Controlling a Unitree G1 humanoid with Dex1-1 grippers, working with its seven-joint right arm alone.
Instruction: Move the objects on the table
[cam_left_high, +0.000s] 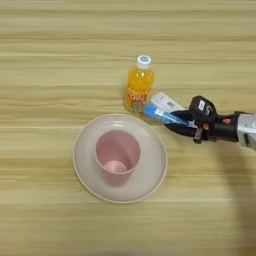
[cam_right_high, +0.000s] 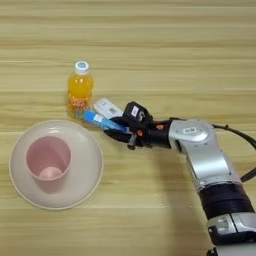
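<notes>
Right now my right gripper (cam_right_high: 116, 129) reaches in toward the orange-juice bottle (cam_left_high: 138, 85), and my jaws are closed on the small blue stick (cam_left_high: 161, 115), which I hold by its right end. The stick slants, its free blue tip pointing up and left toward the base of the bottle and ending just beside it; whether the tip touches the bottle I cannot tell. The bottle stands upright on the worktop (cam_left_high: 50, 60), white cap on top. The slim white remote (cam_right_high: 107, 108) lies just to the right of the bottle's base, behind the stick, partly covered by my black fingers (cam_left_high: 181, 130). Below and left of the bottle sits a round beige plate (cam_left_high: 152, 165), its far rim close to the bottle's base, and a pink cup (cam_left_high: 117, 156) stands upright and open-mouthed in the middle of that plate. My silver forearm (cam_right_high: 207, 160) runs from the gripper away from the bottle, down to the lower right edge of the right eye view.
</notes>
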